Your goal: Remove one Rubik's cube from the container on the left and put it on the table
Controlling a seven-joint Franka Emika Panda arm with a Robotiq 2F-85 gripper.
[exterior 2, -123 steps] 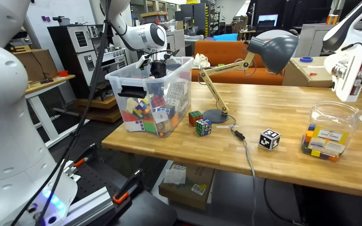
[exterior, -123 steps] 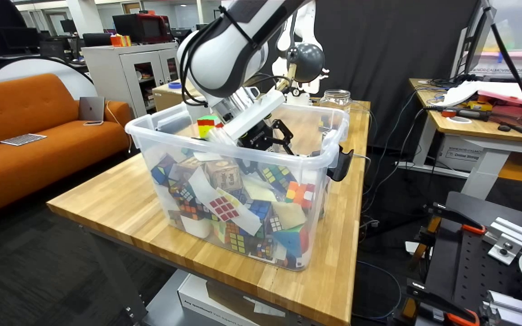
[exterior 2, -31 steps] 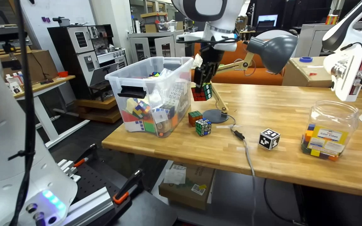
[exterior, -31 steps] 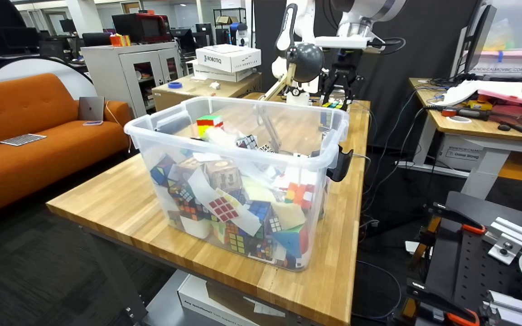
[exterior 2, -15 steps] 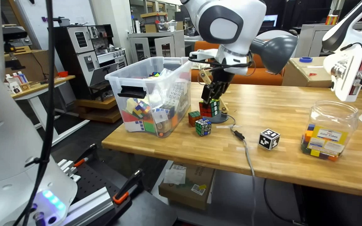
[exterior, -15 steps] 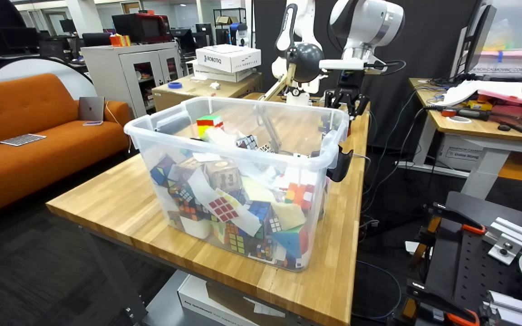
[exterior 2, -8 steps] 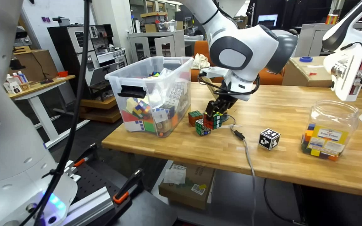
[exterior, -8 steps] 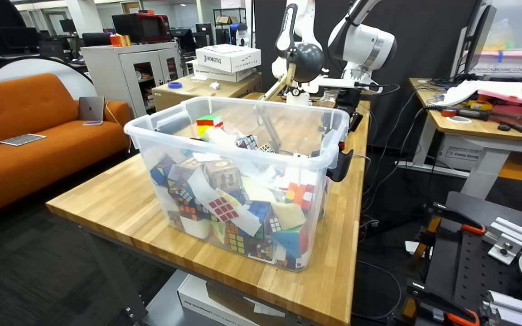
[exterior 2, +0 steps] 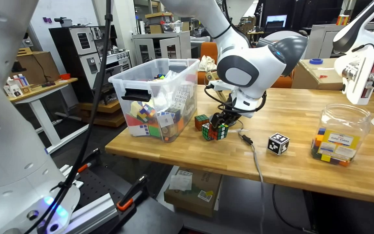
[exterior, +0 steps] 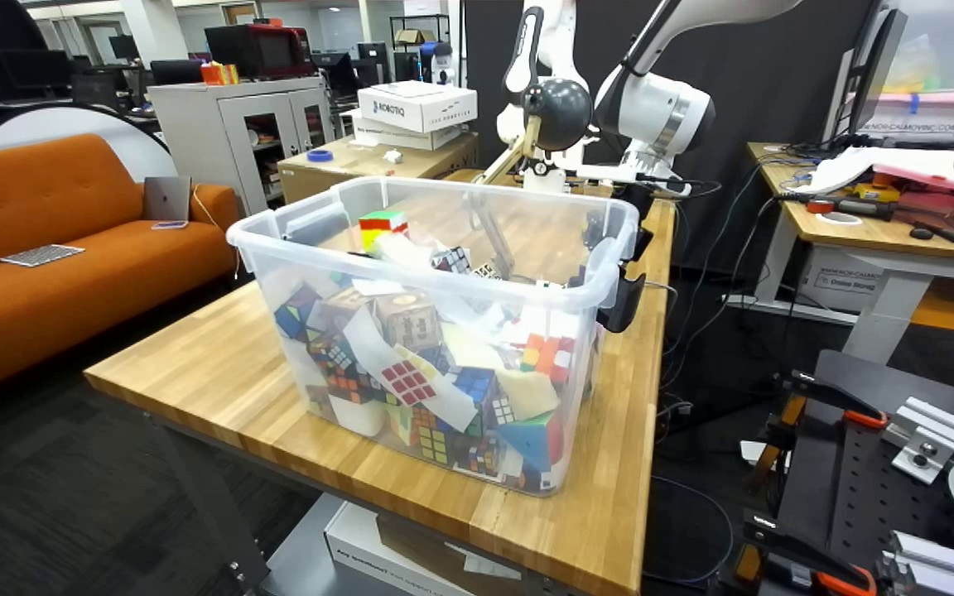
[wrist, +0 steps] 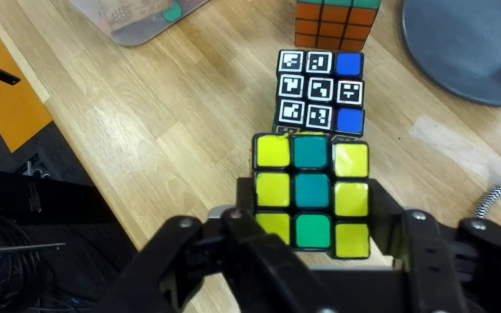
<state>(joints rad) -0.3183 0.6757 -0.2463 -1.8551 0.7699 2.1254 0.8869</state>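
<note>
Under the tub and well past it runs our table. Near the tub stands a lamp. Outside the tub, near its wall, our claw hangs low with its jaws pressed on opposite faces of one cube, holding it. We find that cube farther from the tub than the patterned cube and the orange-sided cube; whether it touches the table or the patterned cube, we cannot make out. More cubes lie inside the tub.

We judge the held cube light and stiff, hardly fragile, its glossy squares a little slippery. One column of its yellow-and-green face looks slightly out of line, so its layers may turn under a lopsided squeeze. We would take hold on two opposite faces, near their middles, and let go only once it sits flat.

Half a second ago the cube hung higher outside the tub; we see it lower now. The tub, the lamp and both loose cubes look unmoved.
</note>
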